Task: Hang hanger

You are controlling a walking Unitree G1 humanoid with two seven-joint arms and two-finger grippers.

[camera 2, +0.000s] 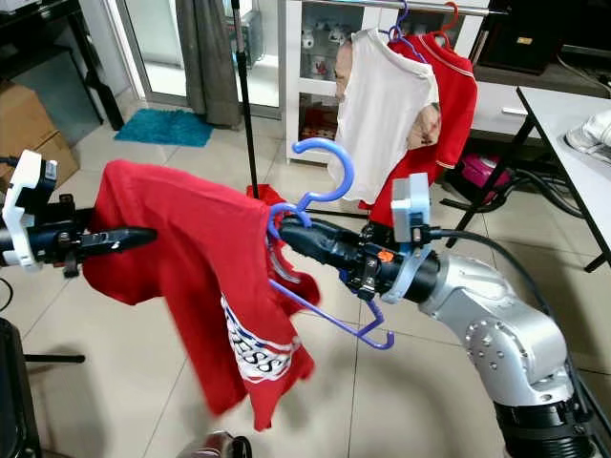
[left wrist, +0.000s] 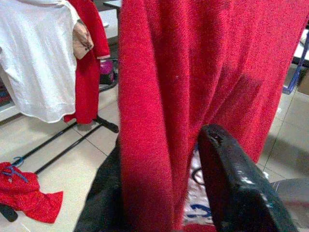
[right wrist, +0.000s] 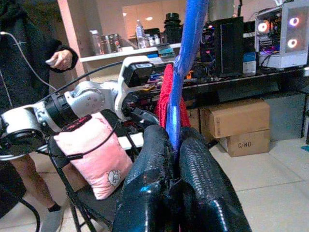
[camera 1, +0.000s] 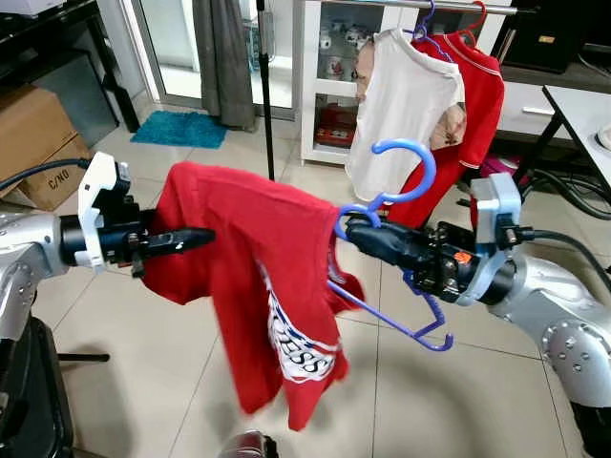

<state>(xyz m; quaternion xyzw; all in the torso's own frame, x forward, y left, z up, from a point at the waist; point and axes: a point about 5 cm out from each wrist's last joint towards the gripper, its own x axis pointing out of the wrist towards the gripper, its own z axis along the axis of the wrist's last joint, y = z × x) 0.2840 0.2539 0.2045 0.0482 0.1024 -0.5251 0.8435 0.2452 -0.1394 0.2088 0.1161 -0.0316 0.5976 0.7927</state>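
Hanger (camera 1: 401,191), blue plastic, light and stiff, sits clamped at its neck in your right gripper (camera 1: 358,232); keep that hold. Soft red shirt (camera 1: 258,277) drapes at nine o'clock, between the left gripper's open fingers.

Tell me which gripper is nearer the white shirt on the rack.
Right. The right gripper, shut on the blue hanger, sits just below the white shirt. The left gripper stands open at the red shirt farther off.
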